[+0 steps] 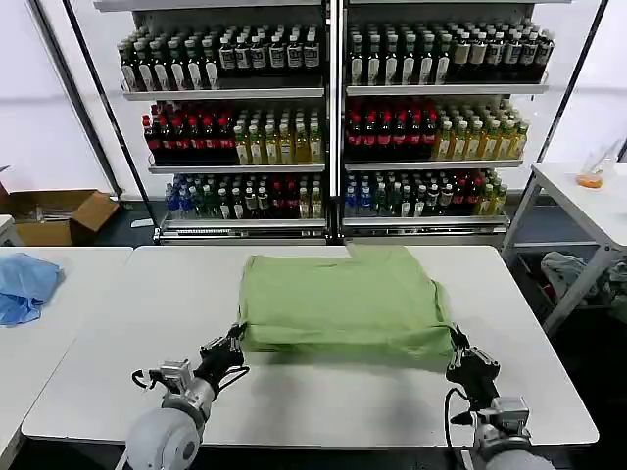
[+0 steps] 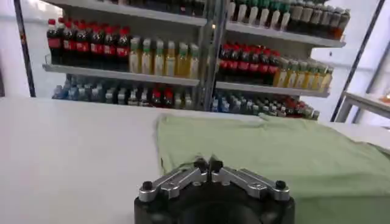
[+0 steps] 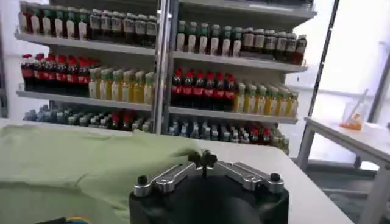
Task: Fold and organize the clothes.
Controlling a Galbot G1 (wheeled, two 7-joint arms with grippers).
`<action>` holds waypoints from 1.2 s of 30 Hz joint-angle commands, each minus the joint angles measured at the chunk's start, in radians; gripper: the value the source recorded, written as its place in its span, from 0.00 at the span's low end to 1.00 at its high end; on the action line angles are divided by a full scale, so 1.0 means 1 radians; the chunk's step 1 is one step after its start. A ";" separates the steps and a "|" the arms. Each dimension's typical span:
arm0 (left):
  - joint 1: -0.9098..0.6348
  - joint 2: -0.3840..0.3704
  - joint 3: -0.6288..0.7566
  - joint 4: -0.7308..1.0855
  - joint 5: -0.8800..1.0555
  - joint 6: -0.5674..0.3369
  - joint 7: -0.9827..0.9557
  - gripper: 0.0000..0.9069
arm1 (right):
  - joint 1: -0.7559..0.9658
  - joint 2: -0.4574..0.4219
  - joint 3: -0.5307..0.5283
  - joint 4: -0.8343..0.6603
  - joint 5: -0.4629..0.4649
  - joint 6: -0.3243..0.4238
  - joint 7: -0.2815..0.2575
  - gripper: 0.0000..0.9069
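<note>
Shirt: folded on desk, graphic and buttons hidden.
Left tool: pinching shirt's near corner.
Right tool: pinching opposite near corner.

The white rectangular table lay bare to the left of, and in front of, the folded light green cotton shirt. The left gripper and right gripper sat at the shirt's near corners, fingers closed. Behind the table, metal shelving stocked with bottles blocked the far side. A crumpled light blue cloth occupied the adjoining table.
</note>
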 commanded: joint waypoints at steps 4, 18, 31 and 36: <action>-0.158 -0.032 0.062 0.199 0.093 -0.004 -0.010 0.03 | 0.180 -0.012 -0.073 -0.202 0.007 -0.008 0.000 0.00; -0.142 -0.041 0.068 0.200 0.120 -0.013 -0.026 1.00 | 0.176 0.020 -0.106 -0.199 -0.045 -0.063 -0.032 1.00; -0.047 -0.029 0.027 0.141 0.115 -0.028 -0.039 1.00 | -0.002 0.023 -0.004 -0.074 0.020 -0.062 -0.004 1.00; -0.074 -0.035 0.040 0.186 0.120 -0.024 -0.043 1.00 | 0.055 0.031 -0.011 -0.137 0.105 -0.114 0.022 1.00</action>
